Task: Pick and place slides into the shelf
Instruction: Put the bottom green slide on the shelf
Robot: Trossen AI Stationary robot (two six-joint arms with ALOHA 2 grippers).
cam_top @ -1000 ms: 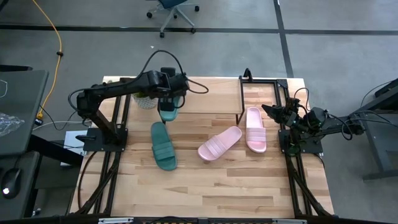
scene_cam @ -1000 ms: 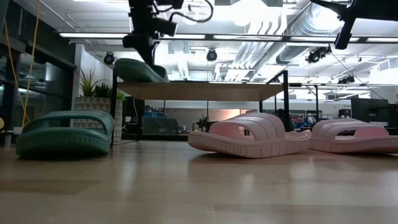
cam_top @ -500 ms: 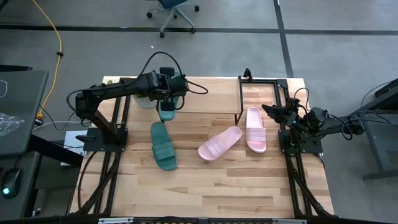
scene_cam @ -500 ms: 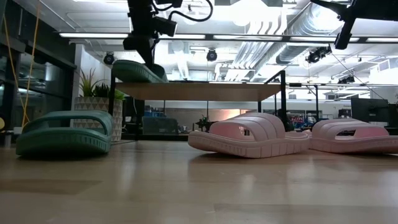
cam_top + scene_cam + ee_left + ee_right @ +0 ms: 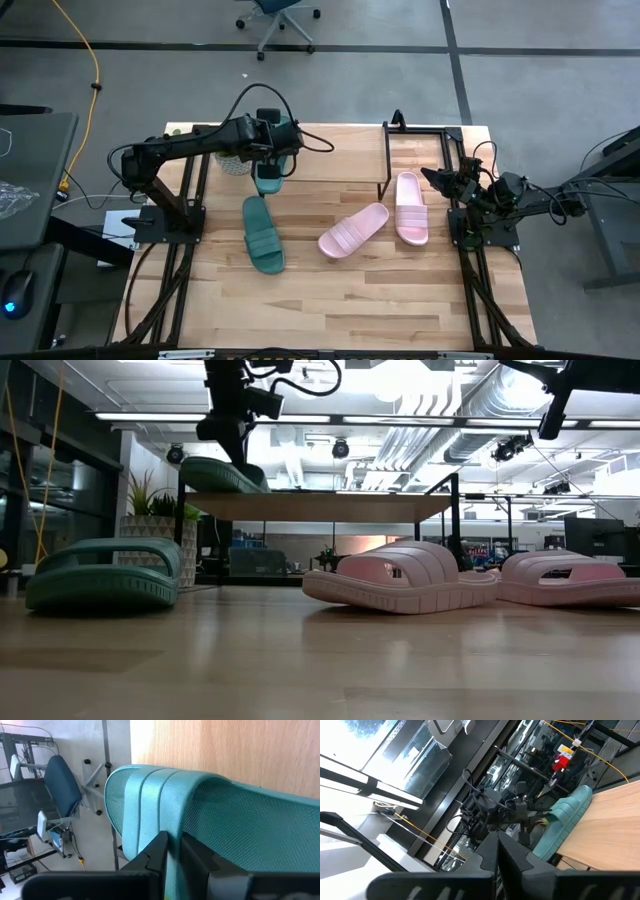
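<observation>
My left gripper (image 5: pixel 268 152) is clamped on a green sandal's (image 5: pixel 222 474) strap, resting it on the shelf's (image 5: pixel 320 506) far-left end. Next, I judge, I open and lift clear. Right gripper (image 5: pixel 437 178) waits, fingers together.

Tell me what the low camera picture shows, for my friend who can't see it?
The left gripper holds a green slide at the left end of the shelf. On the table in front sit another green slide and two pink slides.
</observation>
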